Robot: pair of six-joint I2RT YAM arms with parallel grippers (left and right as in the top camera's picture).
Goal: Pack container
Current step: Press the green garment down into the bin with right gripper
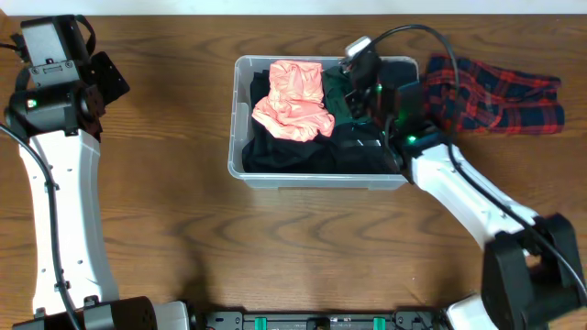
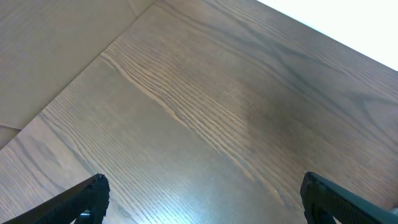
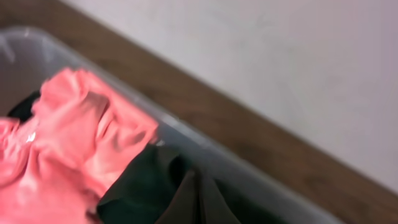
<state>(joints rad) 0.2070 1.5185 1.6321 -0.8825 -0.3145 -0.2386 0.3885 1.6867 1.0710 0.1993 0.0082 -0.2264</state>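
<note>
The clear plastic container (image 1: 321,181) stands at the table's middle. It holds a pink garment (image 1: 293,101), black clothes (image 1: 293,151) and a dark green garment (image 1: 337,92). My right gripper (image 1: 359,87) is over the container's right part. In the right wrist view the dark green garment (image 3: 161,193) bunches up to a pinched fold at the closed fingers, beside the pink garment (image 3: 74,137) and the container's rim (image 3: 180,127). My left gripper (image 1: 105,78) is open and empty over bare wood (image 2: 202,199) at the far left.
A red and blue plaid garment (image 1: 500,96) lies on the table just right of the container, behind my right arm. The table is brown wood, with a pale wall along its far edge.
</note>
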